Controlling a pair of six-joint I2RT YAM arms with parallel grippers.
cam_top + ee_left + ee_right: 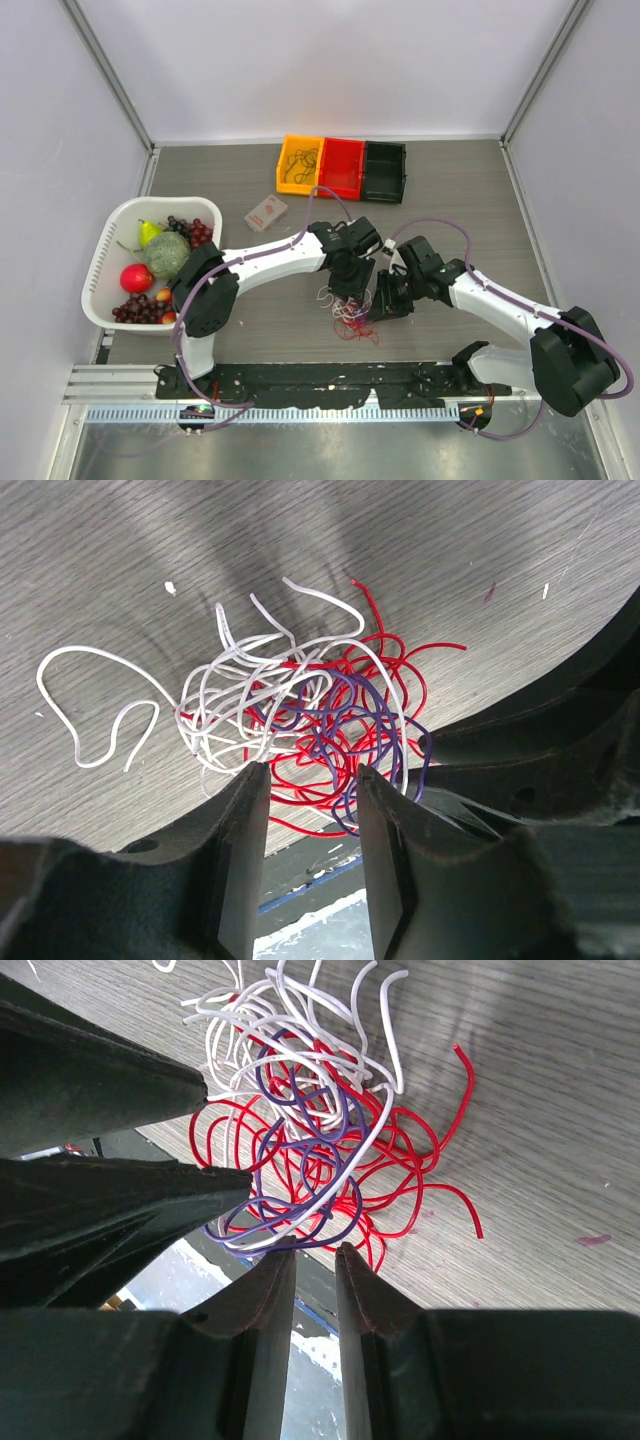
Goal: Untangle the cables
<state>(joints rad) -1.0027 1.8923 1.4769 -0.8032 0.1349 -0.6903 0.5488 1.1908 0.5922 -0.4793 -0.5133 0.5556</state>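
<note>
The cables (350, 315) lie as one tangle of thin red, white and purple wire on the table near its front edge. In the left wrist view the white wire (215, 715) spreads left, while the red wire (385, 680) and purple wire (345, 725) knot together on the right. My left gripper (310, 775) stands open just short of the tangle, with red loops at its tips and nothing pinched. My right gripper (315, 1252) is open by a narrow gap. Purple and white strands (290, 1230) cross its left fingertip. The two grippers (352, 290) (388, 305) hover close together over the bundle.
A white basket (110, 250) of fruit sits at the left. Orange (300, 165), red (342, 168) and black (385, 172) bins line the back; the orange one holds a dark wire. A small box (266, 213) lies near them. A black rail (320, 380) edges the table's front.
</note>
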